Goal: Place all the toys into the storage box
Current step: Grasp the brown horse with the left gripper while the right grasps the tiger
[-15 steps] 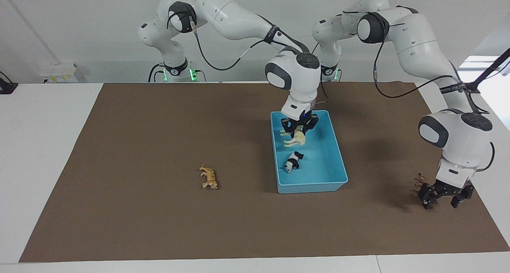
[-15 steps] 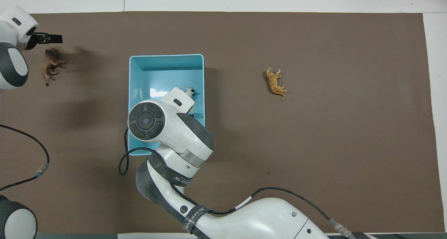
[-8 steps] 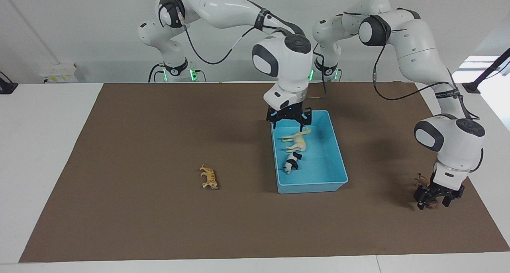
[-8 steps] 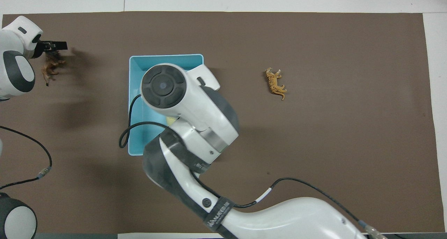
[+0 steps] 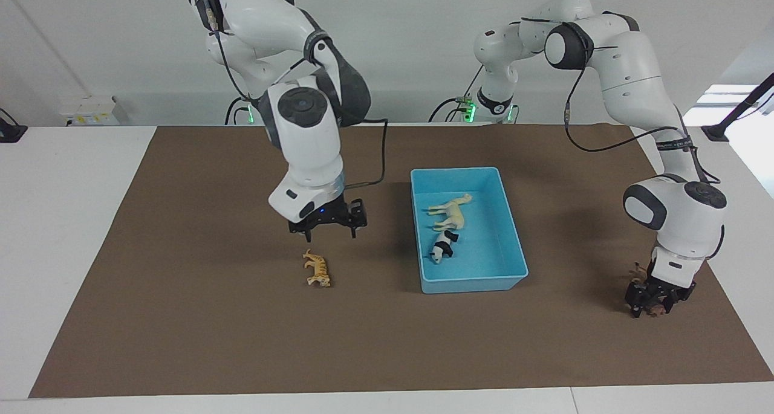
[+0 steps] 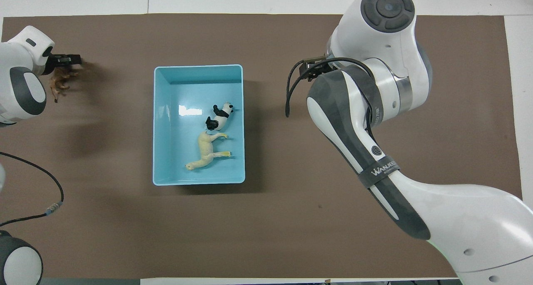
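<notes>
Right hand over brown mat, perhaps paper

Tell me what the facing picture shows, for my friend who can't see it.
A blue box holds a camel and a panda. The right gripper hangs open over a tiger; the left gripper is down around a lion.

Bright, even overhead light, soft shadows on the brown mat, white glare inside the storage box.
</notes>
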{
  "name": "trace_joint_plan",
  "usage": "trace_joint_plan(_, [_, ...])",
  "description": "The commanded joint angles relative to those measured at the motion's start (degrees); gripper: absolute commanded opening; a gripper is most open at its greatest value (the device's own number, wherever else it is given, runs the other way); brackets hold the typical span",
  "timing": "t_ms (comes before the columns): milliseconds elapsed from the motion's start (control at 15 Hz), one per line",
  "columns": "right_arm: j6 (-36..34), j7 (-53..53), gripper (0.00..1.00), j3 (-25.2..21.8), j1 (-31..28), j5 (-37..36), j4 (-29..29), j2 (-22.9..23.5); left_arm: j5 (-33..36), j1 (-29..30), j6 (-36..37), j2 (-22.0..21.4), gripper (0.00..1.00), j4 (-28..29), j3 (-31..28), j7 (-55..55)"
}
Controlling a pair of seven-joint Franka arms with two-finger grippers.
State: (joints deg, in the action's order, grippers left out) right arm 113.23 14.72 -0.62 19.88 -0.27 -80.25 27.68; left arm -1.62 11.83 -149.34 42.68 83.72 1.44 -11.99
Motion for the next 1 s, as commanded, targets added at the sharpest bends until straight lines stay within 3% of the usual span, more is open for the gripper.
trace_joint_plan(0, [13.3, -2.9, 1.00, 0.4, -0.2, 0.3, -17.7, -6.4, -0.5, 0.4, -1.3, -1.5, 0.44, 2.6, -0.2, 0.2])
trace_joint_plan(133, [17.3, -3.9, 1.00, 0.4, -1.2, -0.3, -20.9, -6.0, -0.5, 0.0, -1.2, -1.5, 0.25, 2.5, -1.3, 0.1])
trace_joint_plan(267, [22.1, -5.2, 1.00, 0.4, -1.8, -0.7, -23.2, -4.9, -0.6, -0.1, -0.9, -1.5, 0.16, 2.2, -1.3, 0.2])
trace_joint_plan(400, [26.4, -6.5, 1.00, 0.4, -2.7, -0.7, -25.4, -3.9, -0.8, -0.8, 1.5, -1.3, 0.14, 0.4, -1.3, 0.5])
trace_joint_plan(533, [27.7, -6.0, 1.00, 0.4, -2.3, -0.8, -25.7, -2.4, -0.4, -2.2, 10.1, -0.8, 0.14, -6.1, -1.3, 6.0])
trace_joint_plan(667, [28.0, -5.6, 1.00, 0.4, -1.9, -0.7, -25.6, -1.9, -0.3, -4.8, 17.2, -1.7, 0.14, -9.0, -1.6, 11.7])
trace_joint_plan(933, [29.6, -5.0, 1.00, 0.4, -1.8, -0.7, -25.7, -0.9, -0.2, -10.6, 29.0, -10.9, 0.14, -8.8, -1.3, 21.9])
